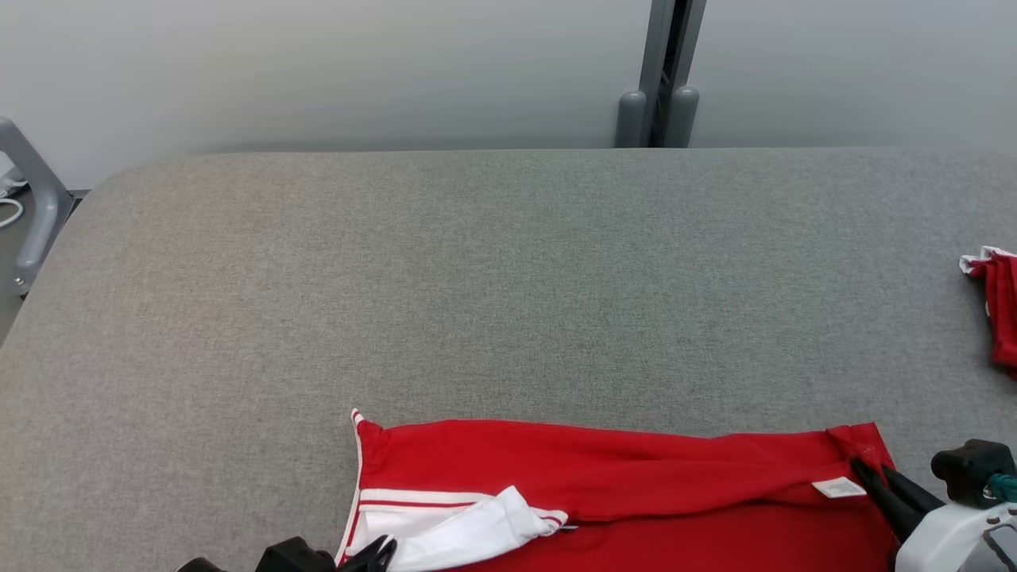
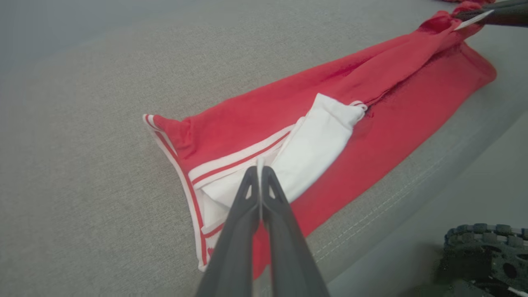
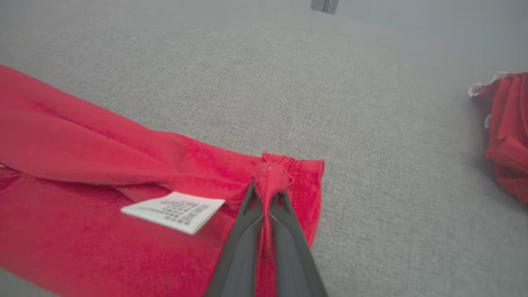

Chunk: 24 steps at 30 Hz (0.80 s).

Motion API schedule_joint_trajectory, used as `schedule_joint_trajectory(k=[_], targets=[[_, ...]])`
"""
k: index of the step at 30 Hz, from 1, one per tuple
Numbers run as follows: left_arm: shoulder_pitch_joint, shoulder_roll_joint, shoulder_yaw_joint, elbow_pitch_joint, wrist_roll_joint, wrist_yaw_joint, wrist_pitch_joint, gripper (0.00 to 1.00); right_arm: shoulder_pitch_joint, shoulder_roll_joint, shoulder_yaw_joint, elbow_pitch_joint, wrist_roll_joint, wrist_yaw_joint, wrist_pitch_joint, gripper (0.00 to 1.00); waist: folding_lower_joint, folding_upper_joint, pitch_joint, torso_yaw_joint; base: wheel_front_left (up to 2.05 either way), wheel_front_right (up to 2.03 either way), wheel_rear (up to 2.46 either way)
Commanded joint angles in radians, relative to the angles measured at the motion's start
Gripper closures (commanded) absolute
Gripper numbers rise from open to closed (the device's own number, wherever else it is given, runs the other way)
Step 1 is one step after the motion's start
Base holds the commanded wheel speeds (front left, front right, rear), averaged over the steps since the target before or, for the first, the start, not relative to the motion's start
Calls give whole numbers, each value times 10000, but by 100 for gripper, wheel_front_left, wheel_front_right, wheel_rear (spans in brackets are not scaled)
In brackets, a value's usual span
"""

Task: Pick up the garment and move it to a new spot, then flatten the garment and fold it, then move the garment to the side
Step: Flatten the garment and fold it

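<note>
The garment [image 1: 636, 477] is laid at the near edge of the table [image 1: 508, 278], another cloth [image 1: 1003, 310] at its right edge.

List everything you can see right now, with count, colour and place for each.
garment: one, red with white trim, along the table's near edge
care label: one, white, on the garment near its right corner
second garment: one, red, bunched at the table's far right
table: one, grey, under both garments
post: one, grey, behind the table
rail: one, grey, beyond the table's left end
left end effector: one, dark, shut on the garment's white part
right end effector: one, dark, shut on the garment's red corner
</note>
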Motion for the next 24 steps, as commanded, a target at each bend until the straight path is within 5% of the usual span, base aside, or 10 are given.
schedule_joint_trajectory(k=[1, 3, 11, 18, 19, 20, 21, 24], targets=[[86, 115, 25, -104, -88, 59, 121, 100, 181, -82, -13, -235, 362, -7, 365, 73, 0, -1, -11, -33, 0, 0, 0], [161, 219, -2, -181, -98, 44, 259, 100, 363, -184, -51, -449, 700, -7, 832, 0, 0, -1, -20, -51, 0, 0, 0], [303, 484, -95, -378, -162, 29, 688, 100, 1005, -427, -1107, -928, 1696, -7, 2631, 0, 0, -1, -49, -102, 0, 0, 0], [442, 653, -192, -476, -283, -58, 972, 100, 1174, -175, -2561, -1638, 1285, -5, 3127, 0, 0, -1, -84, -126, 0, 0, 0], [428, 677, -216, -496, -270, -79, 1037, 75, 1165, -92, -2781, -1760, 1145, -5, 3092, 0, 0, -1, -83, -125, 0, 0, 0], [412, 685, -225, -516, -260, -65, 1059, 15, 1165, 48, -2988, -1920, 963, -5, 3051, 0, 0, -1, -82, -121, 0, 0, 0], [344, 665, -163, -571, -225, 32, 1051, 0, 1160, 188, -3165, -2073, 774, -5, 2998, 0, 0, -1, -79, -113, 0, 0, 0], [99, 619, 26, -745, -133, 255, 962, 0, 1179, 676, -3617, -2605, 266, -5, 2675, 0, 0, -1, -82, -96, 0, 0, 0]])
